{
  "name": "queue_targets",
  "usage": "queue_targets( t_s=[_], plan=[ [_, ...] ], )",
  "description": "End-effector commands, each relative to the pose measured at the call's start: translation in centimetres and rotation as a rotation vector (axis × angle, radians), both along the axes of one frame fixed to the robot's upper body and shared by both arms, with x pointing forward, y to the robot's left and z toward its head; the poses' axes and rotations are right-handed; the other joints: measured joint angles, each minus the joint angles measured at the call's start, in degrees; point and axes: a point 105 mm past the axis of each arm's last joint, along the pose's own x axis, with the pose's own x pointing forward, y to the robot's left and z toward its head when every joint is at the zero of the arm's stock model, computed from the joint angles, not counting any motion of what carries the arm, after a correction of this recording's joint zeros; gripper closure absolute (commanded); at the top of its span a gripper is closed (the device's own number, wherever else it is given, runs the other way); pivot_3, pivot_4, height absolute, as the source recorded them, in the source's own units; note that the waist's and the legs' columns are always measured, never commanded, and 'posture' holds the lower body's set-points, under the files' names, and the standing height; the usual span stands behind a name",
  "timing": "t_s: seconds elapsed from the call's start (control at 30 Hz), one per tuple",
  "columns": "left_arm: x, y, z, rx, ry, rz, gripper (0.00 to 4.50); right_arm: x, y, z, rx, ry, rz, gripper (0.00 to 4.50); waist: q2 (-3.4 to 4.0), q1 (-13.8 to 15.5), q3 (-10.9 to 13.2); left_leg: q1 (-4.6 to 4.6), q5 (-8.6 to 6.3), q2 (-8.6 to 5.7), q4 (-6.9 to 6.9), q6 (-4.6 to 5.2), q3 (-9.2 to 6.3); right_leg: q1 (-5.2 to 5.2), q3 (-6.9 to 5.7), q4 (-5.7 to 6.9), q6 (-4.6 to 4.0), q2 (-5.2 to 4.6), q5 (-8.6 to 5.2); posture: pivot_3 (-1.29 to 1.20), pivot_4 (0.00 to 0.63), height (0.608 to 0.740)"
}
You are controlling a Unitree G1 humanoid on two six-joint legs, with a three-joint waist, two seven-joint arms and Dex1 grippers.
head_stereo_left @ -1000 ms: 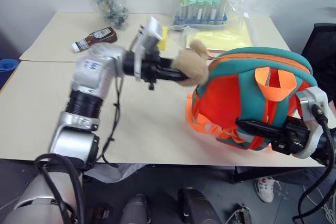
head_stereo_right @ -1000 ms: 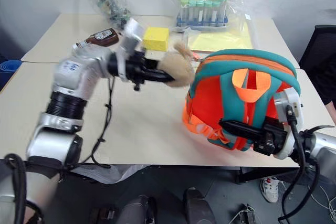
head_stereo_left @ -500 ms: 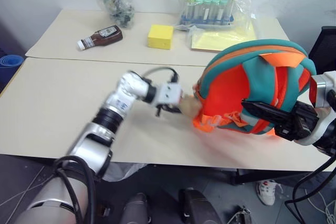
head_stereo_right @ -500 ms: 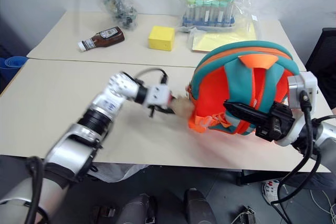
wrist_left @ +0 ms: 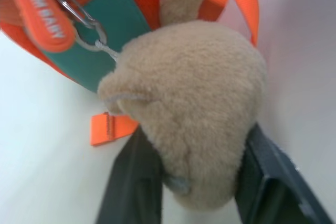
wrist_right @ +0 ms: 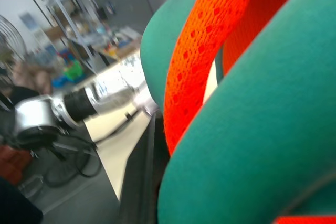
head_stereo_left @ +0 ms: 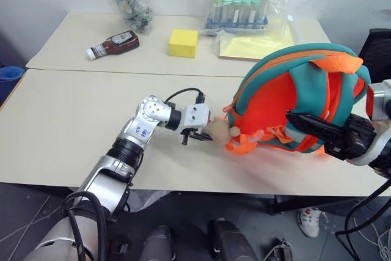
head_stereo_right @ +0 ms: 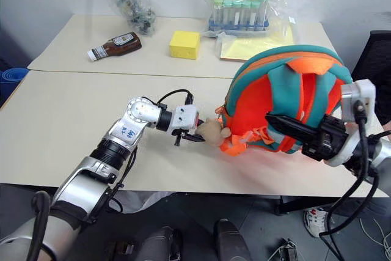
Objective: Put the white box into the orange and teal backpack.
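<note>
Two beige tabletops (head_stereo_left: 73, 126) butt together before a pale wall. At three o'clock the domed orange and teal fabric backpack (head_stereo_left: 287, 108) tilts, straps toward the right gripper (head_stereo_left: 305, 123), whose fingers are closed. The left gripper (head_stereo_right: 204, 137), arm bent inward, straddles its tan plush toy (wrist_left: 194, 124).

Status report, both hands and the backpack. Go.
Left hand around plush toy. Right hand at backpack straps, grip closed. Backpack on table. White box unseen.
</note>
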Motion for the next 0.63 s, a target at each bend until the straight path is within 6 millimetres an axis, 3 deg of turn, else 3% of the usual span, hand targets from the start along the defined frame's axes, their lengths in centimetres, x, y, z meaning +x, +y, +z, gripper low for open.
queue_targets(
  t_s=[0.03,0.17,0.23,0.33,0.5,0.63],
  plan=[
    [-1.0,1.5,3.7,-0.133,0.138,-0.014,1.79,0.0,-0.9,-0.8,-0.173,-0.011,-0.043,2.94,0.0,-0.1,0.0,0.01,0.0,0.0,0.0,0.0,0.0,0.0,0.0,0.0,0.0,0.0,0.0,0.0,0.15,0.74],
    [-1.3,5.0,5.6,-0.179,0.245,0.034,0.73,-1.0,-4.6,0.9,-0.247,-0.019,-0.102,1.74,0.01,-0.3,0.0,0.03,0.01,0.02,-0.01,-0.03,0.0,-0.01,0.0,0.03,-0.01,0.04,-0.01,0.0,0.15,0.74],
    [-0.8,7.2,7.6,-0.245,0.257,0.104,0.11,-2.0,-7.2,2.1,-0.279,-0.021,-0.151,1.07,0.01,-0.1,0.0,0.11,0.02,0.0,-0.01,-0.04,0.01,0.04,-0.01,0.04,-0.01,0.03,-0.01,0.0,0.15,0.74],
    [-0.4,10.6,11.4,-0.381,0.281,0.202,0.0,-3.3,-11.6,4.1,-0.311,-0.025,-0.266,0.16,-0.03,0.0,0.0,0.12,0.02,0.0,0.03,-0.04,-0.02,0.1,-0.06,0.01,-0.01,0.03,-0.01,0.0,0.15,0.74],
    [-1.3,13.9,13.9,-0.426,0.237,0.299,0.0,-4.7,-16.4,5.5,-0.312,-0.025,-0.416,0.03,-0.03,-0.1,0.0,0.13,-0.05,-0.02,-0.03,-0.03,0.0,0.13,-0.1,-0.17,0.01,0.02,-0.02,0.0,0.15,0.74],
    [-1.5,13.2,11.5,-0.415,0.206,0.34,0.0,-3.5,-16.9,3.4,-0.239,-0.03,-0.48,0.03,-0.02,-0.2,0.0,0.2,-0.05,0.0,-0.03,-0.08,0.08,0.17,-0.04,-0.13,0.01,-0.02,-0.02,0.0,0.15,0.74]
  ],
)
